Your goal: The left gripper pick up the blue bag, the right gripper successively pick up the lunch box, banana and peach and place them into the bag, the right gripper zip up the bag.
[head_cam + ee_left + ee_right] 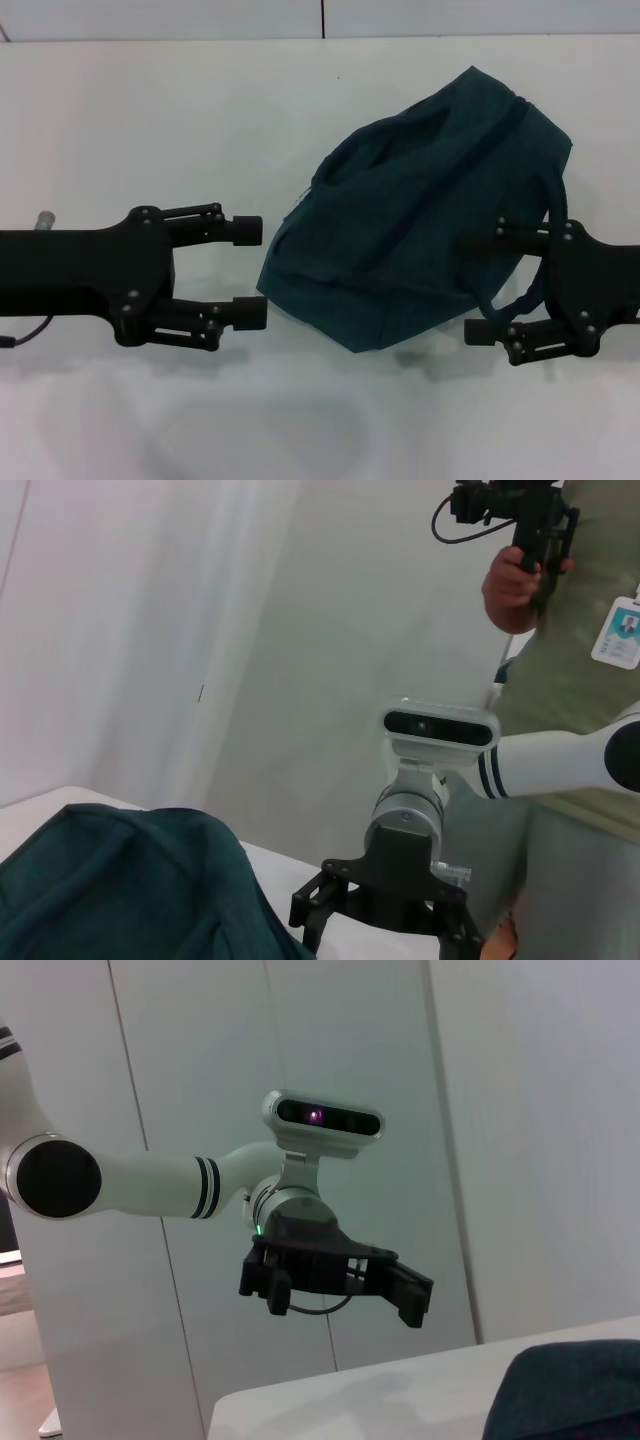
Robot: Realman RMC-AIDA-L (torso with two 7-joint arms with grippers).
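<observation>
Between both grippers: blue bag (pixel 420 210).

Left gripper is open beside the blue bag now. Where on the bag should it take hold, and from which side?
Probably the near left edge of the blue bag: that fabric border faces the left gripper, whose jaws stand open level with it. Come straight in from the robot's left along the table. The loop handles lie on the far side by the right gripper, so they suit the left arm poorly.

The blue bag (pixel 420 210) hides its own contents; its loop handle (pixel 545 270) passes behind the right gripper (pixel 482 283).
</observation>
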